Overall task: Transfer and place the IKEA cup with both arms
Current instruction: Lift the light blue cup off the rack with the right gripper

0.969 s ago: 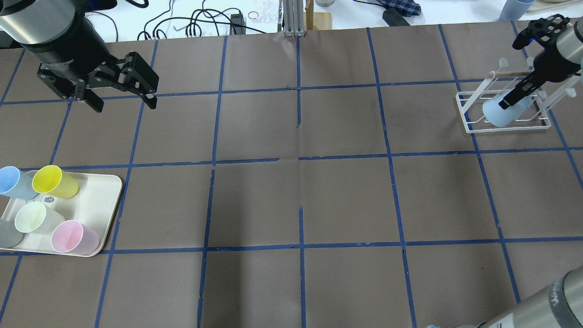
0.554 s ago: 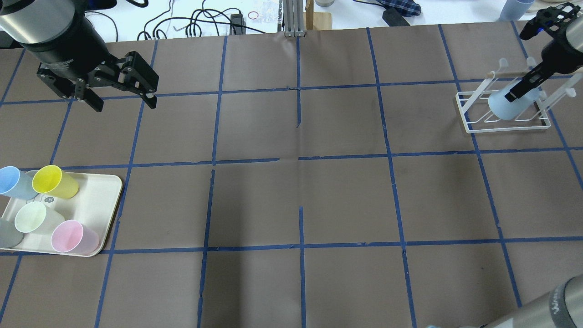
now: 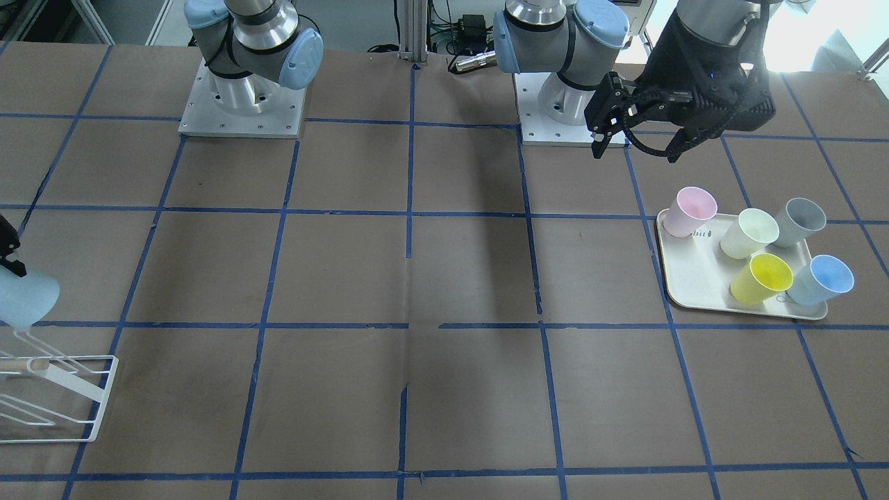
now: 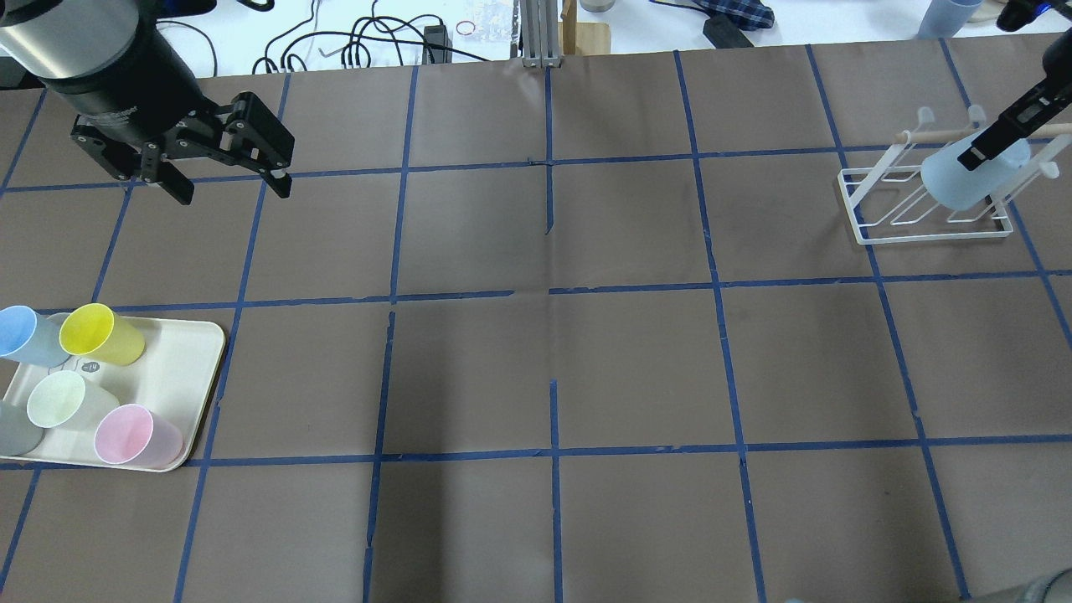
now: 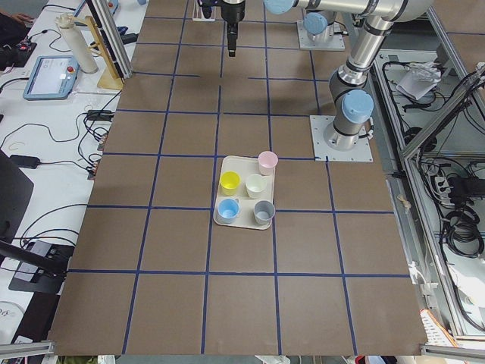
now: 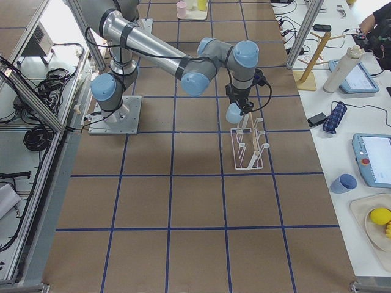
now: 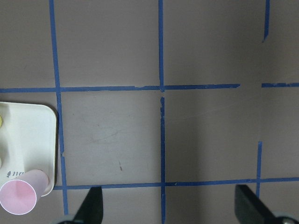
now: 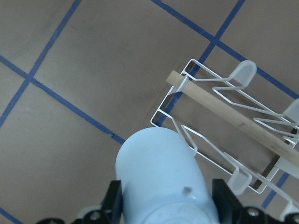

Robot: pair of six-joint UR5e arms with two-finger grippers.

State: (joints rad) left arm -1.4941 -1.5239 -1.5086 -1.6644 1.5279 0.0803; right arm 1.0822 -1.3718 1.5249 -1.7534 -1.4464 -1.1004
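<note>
IKEA cup (image 4: pixel 963 180): gripped, tilted, by right end effector (image 8: pixel 169 205); over wire rack (image 4: pixel 849 207), desk's 2 o'clock. Left end effector (image 4: pixel 234 191): spread wide, empty, 10 o'clock.

Bright, even light; a soft broad shadow band crosses the worktop (image 4: pixel 469 368) beside the left tool (image 4: pixel 234 191) (blown-out white glare behind it, front view).

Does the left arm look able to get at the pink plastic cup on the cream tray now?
Probably yes. The left gripper hangs open and empty above the table, and the pink plastic cup stands at the cream tray's corner nearest it, with only the pale green cup close beside it.
</note>
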